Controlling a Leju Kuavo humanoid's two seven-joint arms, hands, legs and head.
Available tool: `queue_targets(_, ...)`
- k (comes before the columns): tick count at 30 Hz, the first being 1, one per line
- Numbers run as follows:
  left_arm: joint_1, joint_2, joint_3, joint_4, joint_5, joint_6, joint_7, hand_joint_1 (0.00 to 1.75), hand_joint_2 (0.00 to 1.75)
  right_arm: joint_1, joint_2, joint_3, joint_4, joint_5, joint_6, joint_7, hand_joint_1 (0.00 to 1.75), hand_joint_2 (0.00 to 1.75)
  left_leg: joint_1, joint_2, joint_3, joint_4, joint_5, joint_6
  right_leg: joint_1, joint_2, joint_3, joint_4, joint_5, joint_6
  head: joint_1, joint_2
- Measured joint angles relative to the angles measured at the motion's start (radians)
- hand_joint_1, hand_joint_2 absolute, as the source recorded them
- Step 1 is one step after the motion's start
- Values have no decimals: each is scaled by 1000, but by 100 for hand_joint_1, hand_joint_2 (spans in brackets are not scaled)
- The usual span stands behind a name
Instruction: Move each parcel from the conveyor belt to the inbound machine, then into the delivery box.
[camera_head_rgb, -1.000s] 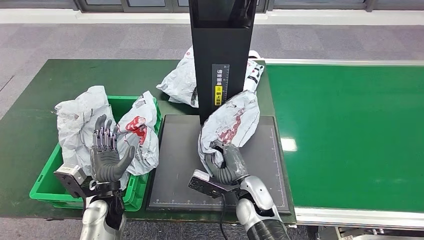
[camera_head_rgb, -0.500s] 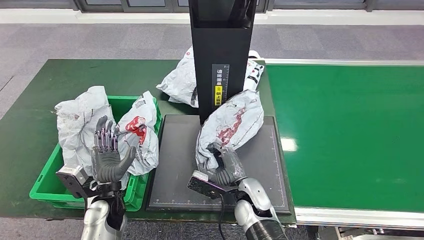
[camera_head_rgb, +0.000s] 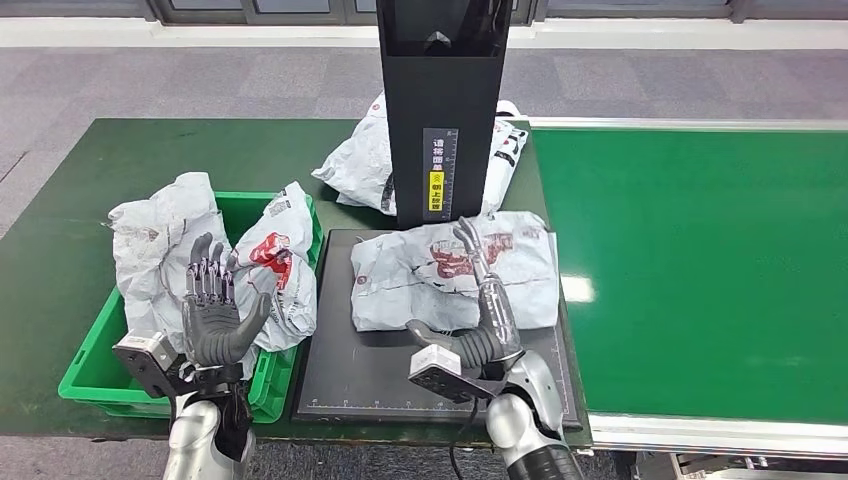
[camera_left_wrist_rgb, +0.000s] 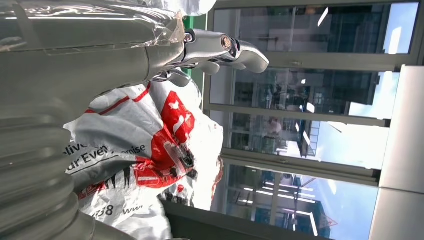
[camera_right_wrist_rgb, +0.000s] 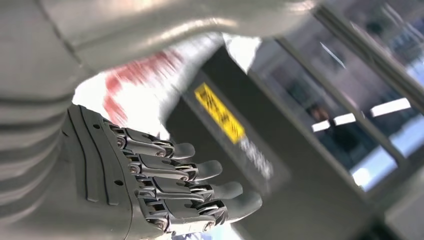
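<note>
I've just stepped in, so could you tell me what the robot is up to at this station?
It is sorting parcels. One grey parcel is dropping onto the dark scanner plate under the black tower, and the right hand hangs open above it. The left hand waits open at the green crate, which already holds two parcels. Another lies behind the tower.
</note>
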Motion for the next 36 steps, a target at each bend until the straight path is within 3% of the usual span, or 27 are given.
queue_targets(6, 0, 0, -6, -7, -52, 72, -4, 0, 175, 59, -8, -3, -182, -86, -117, -89, 0, 175, 0, 1, 0, 0, 0, 0, 0, 1, 0, 0, 0, 0, 0, 0)
queue_targets(10, 1, 0, -39, -66, -133, 241, -4, 0, 175, 85, -10, -17, -271, -110, -175, -97, 0, 175, 0, 2, 0, 0, 0, 0, 0, 2, -1, 0, 0, 0, 0, 0)
queue_targets(14, 1, 8, -155, -171, -270, 441, -6, 0, 175, 108, -9, -53, -345, -78, -263, -130, 0, 175, -1, 2, 0, 0, 0, 0, -1, 1, -1, 0, 1, 0, 0, 0)
queue_targets(17, -31, 10, -288, -178, -445, 496, -3, 0, 175, 119, -6, -92, -398, -62, -285, -141, 0, 175, -1, 1, 0, 1, 0, 1, -1, 0, 0, 0, 1, 1, 0, 0)
queue_targets(20, -100, 3, -390, -104, -590, 495, 21, 0, 175, 121, -4, -125, -414, -75, -288, -143, 0, 175, -2, 1, 0, 1, 0, 1, -2, 1, 0, 0, 2, 2, 0, 0)
queue_targets(24, -182, -14, -457, 19, -657, 505, 31, 0, 175, 120, -2, -153, -414, -85, -288, -144, 0, 175, -2, 3, 0, 1, 1, 1, -2, 2, 0, 0, 4, 2, 0, 0)
queue_targets(29, -272, -41, -475, 187, -696, 515, 51, 0, 175, 117, -1, -170, -413, -85, -288, -144, 0, 175, -2, 2, 0, 1, 2, 1, -2, 2, 0, 0, 5, 2, 0, 0)
queue_targets(36, -417, -76, -475, 578, -795, 629, 119, 0, 175, 89, -1, -177, -393, -91, -288, -144, 0, 175, -2, 3, 0, 1, 2, 2, -2, 2, 0, 0, 5, 2, 0, 0)
